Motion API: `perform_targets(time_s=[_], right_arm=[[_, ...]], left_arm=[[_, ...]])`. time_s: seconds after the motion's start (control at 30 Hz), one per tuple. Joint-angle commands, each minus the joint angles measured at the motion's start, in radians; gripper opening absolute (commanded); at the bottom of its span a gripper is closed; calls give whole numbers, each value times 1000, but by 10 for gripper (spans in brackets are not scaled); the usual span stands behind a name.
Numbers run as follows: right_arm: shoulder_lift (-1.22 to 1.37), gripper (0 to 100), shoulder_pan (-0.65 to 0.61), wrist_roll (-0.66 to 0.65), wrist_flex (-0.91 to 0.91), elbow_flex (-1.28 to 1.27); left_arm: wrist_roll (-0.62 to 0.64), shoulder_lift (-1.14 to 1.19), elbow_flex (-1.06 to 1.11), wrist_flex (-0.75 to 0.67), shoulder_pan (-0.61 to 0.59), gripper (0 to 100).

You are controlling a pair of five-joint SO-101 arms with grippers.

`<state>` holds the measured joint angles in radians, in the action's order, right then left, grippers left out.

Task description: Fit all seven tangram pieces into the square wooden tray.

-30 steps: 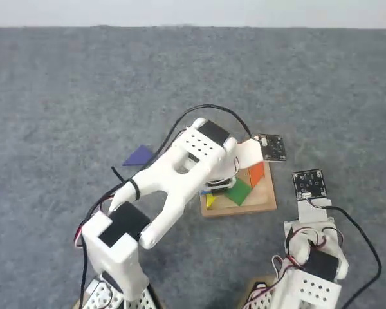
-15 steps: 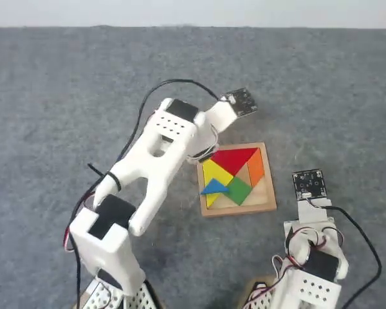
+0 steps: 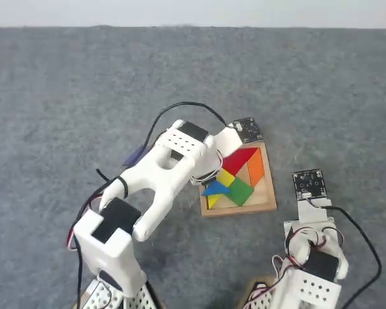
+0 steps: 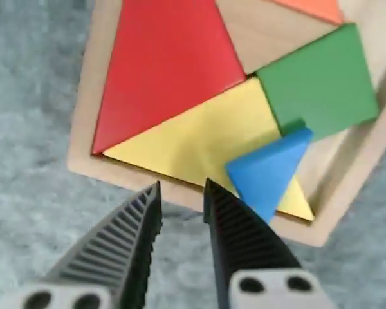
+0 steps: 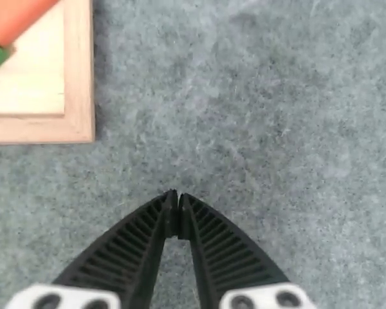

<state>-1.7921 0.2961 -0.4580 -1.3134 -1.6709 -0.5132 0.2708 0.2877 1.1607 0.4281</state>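
Wooden and probably light, stiff and slick, the small blue triangle (image 4: 268, 170) lies tilted over the yellow triangle (image 4: 206, 138) and green square (image 4: 318, 84) in the square wooden tray (image 4: 83, 116), best pinched across its raised edges by the left gripper (image 4: 182, 190), whose fingers (image 4: 138, 225) hang slightly parted and empty.

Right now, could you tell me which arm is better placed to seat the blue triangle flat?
Left: the left pincer, open, hangs beside the blue triangle; the right pincer sits shut over carpet, off the tray.
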Motion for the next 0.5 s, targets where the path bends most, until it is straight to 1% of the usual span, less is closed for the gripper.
perform_targets(time_s=[0.0,0.17,0.47], right_arm=[[-21,34,10,-9,-5,-12],[-21,34,10,-9,-5,-12],[-21,34,10,-9,-5,-12]], left_arm=[[20,-60,-1,-6,26,101],[51,-61,-8,32,68,101],[81,-61,-7,75,72,101]])
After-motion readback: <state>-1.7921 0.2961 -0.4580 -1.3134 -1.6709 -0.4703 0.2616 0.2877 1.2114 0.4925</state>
